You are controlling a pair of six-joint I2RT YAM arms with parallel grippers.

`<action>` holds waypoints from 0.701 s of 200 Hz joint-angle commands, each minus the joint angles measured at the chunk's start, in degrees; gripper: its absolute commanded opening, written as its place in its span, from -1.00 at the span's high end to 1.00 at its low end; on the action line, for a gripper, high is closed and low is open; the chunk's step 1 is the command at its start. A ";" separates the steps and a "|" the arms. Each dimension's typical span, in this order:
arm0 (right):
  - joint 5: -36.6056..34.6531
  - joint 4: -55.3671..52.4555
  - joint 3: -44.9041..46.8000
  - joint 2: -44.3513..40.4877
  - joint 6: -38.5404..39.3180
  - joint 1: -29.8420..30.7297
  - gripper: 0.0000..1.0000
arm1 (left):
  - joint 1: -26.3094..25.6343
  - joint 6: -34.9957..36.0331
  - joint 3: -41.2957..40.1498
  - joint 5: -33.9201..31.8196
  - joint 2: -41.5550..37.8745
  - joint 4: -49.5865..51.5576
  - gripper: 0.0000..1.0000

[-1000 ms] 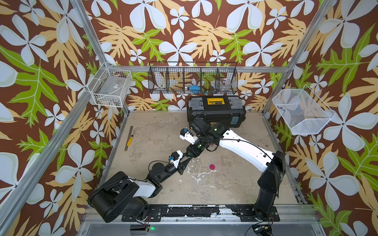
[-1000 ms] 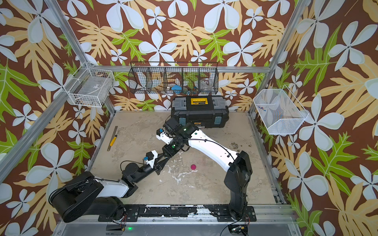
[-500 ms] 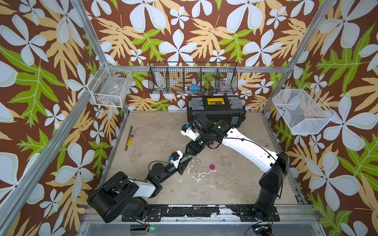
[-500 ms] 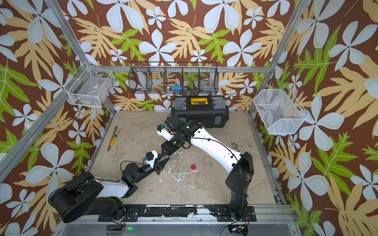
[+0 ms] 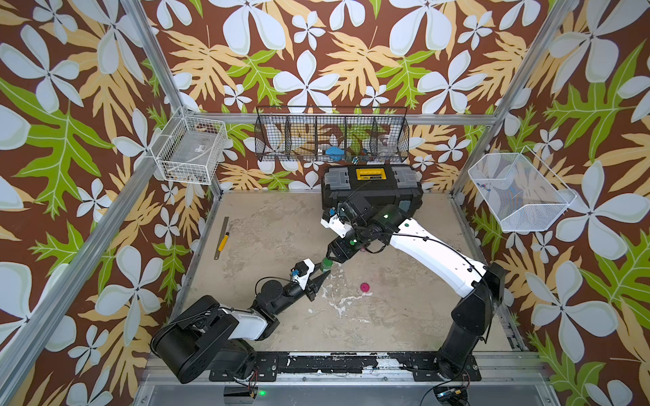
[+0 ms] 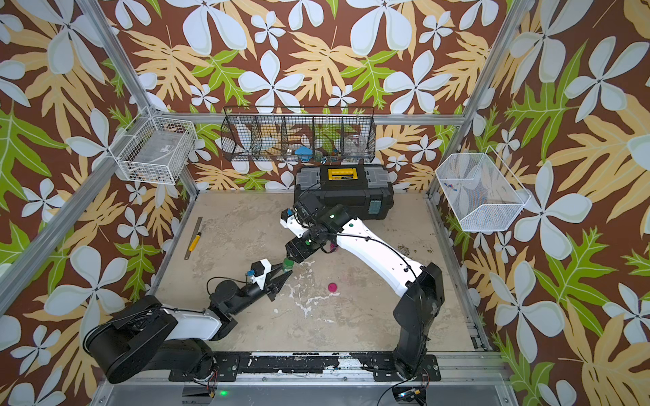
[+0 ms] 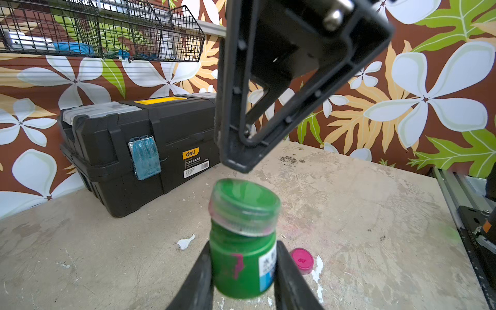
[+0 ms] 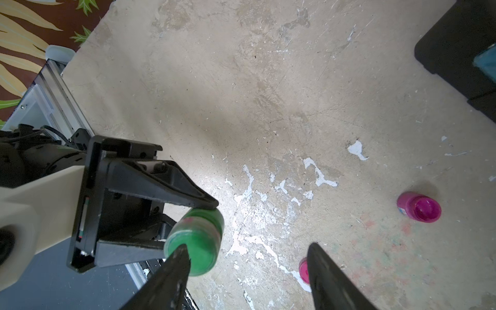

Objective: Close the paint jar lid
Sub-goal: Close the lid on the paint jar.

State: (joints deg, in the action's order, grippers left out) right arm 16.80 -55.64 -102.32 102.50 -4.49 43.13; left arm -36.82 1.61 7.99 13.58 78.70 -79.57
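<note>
A small green paint jar (image 7: 241, 271) is clamped by its body between the fingers of my left gripper (image 7: 243, 249), which is shut on it and holds it well above the table. Its translucent lid (image 7: 244, 206) sits on the mouth, slightly askew; how tight it is I cannot tell. In both top views the jar (image 5: 326, 264) (image 6: 287, 264) shows mid-table at the left fingertips. My right gripper (image 8: 248, 247) hovers just above the lid, open and empty, with one finger over the lid's edge and the other out to the side.
A loose pink lid (image 5: 365, 287) (image 8: 304, 269) lies on the table beside the jar, and an open pink jar (image 8: 418, 208) stands further off. A black toolbox (image 5: 373, 186) sits at the back. A ruler with a yellow-handled knife (image 5: 221, 238) lies at the left.
My right gripper has opened and drawn back up off the green jar's lid. The left gripper still holds the jar in the same place.
</note>
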 commanded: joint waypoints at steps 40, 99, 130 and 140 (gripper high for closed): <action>0.78 0.53 -0.67 1.75 -0.34 -0.02 -0.40 | -0.01 -0.12 0.18 0.20 -0.21 -1.73 0.76; 1.88 0.35 -1.48 2.82 -0.61 0.01 -0.36 | 0.01 -0.20 0.14 0.30 -0.18 -1.73 0.76; 3.06 0.26 -1.56 2.55 -0.46 0.01 -0.35 | -0.01 -0.20 0.19 0.30 -0.08 -1.73 0.76; 3.82 0.81 -1.60 2.12 -0.52 -0.03 -0.35 | -0.01 -0.20 0.27 0.31 -0.08 -1.73 0.76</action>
State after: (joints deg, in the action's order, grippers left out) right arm 18.48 -55.29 -103.39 105.14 -4.51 43.09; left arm -36.82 1.58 7.99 13.61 78.70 -78.96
